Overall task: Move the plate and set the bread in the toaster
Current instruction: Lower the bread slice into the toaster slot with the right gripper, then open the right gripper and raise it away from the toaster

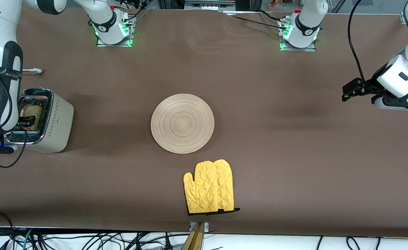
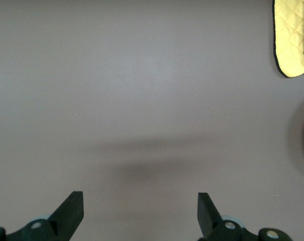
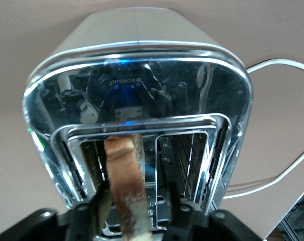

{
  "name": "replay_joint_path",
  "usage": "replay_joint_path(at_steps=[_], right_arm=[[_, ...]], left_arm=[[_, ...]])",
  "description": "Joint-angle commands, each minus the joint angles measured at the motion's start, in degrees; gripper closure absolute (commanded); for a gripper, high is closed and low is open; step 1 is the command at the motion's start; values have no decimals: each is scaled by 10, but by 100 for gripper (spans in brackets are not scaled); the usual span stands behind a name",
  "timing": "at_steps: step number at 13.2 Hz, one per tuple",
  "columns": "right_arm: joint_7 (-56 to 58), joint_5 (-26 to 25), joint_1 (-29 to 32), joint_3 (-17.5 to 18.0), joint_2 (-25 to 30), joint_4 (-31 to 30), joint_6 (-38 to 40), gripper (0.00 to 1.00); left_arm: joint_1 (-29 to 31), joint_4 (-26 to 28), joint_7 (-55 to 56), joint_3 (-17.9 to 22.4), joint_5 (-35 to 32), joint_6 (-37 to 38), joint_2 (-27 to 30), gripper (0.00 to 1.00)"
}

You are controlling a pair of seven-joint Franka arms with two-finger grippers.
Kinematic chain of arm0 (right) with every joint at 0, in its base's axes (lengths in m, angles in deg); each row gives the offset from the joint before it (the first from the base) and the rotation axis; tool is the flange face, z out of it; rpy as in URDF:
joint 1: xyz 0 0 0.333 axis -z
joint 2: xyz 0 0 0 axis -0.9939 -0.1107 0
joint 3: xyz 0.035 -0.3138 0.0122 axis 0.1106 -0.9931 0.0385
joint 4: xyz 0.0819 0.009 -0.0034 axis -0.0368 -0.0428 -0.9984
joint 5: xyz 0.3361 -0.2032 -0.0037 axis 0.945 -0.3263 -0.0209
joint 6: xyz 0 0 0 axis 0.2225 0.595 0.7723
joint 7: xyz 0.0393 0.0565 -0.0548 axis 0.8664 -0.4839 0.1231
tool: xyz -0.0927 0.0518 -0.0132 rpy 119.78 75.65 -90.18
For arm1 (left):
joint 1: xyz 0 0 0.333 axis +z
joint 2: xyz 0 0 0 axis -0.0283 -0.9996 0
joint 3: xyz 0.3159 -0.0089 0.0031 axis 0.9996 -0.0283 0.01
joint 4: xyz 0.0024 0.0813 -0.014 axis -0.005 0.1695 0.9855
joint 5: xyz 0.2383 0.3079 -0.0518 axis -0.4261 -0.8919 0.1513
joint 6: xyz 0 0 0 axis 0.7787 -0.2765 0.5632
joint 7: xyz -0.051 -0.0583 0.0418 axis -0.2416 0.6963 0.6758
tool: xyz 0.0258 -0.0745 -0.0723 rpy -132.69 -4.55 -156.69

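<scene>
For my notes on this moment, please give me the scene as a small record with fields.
bread: standing in one toaster slot, between the right pincer fingers
toaster: at the right arm's end of the table
right pincer: over the toaster, jaws slightly apart around the bread
left pincer: open, waiting over bare table
plate: mid-table, nothing on it
oven mitt: nearer the front camera than the plate

Toaster (image 1: pixel 53 121): cream-beige body, chrome top, upright at the right arm's end of the tabletop. Bread (image 3: pixel 128 186): brown slice, standing on edge in one toaster slot. Plate (image 1: pixel 182 123): pale wooden disc, flat, well apart from the toaster.
</scene>
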State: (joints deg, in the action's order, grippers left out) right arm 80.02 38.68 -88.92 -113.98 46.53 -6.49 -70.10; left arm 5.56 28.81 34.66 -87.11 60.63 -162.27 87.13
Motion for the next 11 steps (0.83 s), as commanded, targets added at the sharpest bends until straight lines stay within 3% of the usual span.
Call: replay_joint_path(at_steps=[1,7,11], right_arm=[[7,10,3,-4,20,9,3,0],[9,14,-8,5,85,54,3,0],[9,65,-20,32,91,66,3,0]], left_arm=[[0,-10,-1,-2,3,8,-2,0],[0,-10,-1,-2,3,8,-2,0],[0,-10,-1,-2,3,8,-2,0]])
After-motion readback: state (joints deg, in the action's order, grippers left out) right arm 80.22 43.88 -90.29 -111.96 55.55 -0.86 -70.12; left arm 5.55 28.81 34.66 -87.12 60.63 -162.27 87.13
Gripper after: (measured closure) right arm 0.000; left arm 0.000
